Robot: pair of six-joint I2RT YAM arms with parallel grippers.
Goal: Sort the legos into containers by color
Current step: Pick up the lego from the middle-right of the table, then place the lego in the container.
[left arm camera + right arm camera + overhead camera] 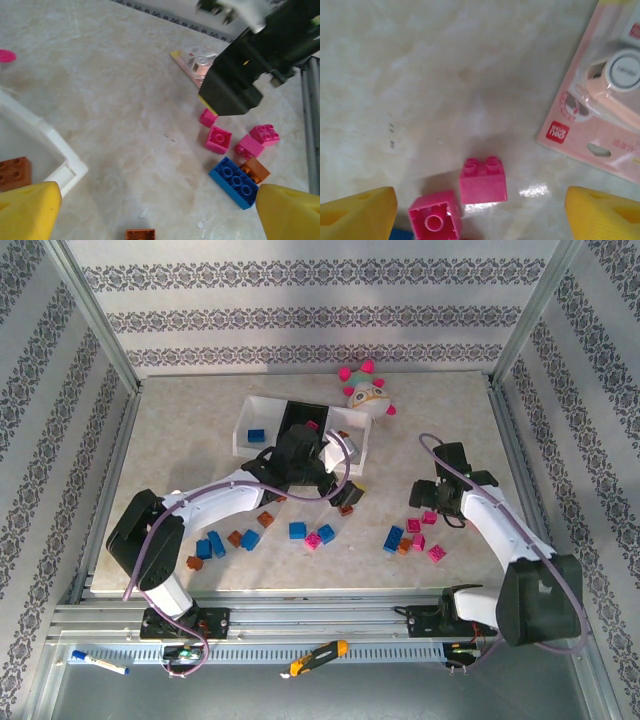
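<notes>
Hovering right pincer (485,212), wide open and empty, over pink lego (482,180) lying between the jaws; right arm (490,515) nearer than left.

containers (241,436) 3 | legos (297,530) roughly 20 | plush toy (365,392) 1 | blister pack (580,135) 1 | marker (100,664) 1

Left gripper (160,212), right gripper (481,215): jaws wide apart

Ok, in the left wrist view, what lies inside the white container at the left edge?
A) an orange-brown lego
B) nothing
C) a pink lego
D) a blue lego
A: an orange-brown lego sits inside the white container, just behind its corner wall.
</notes>
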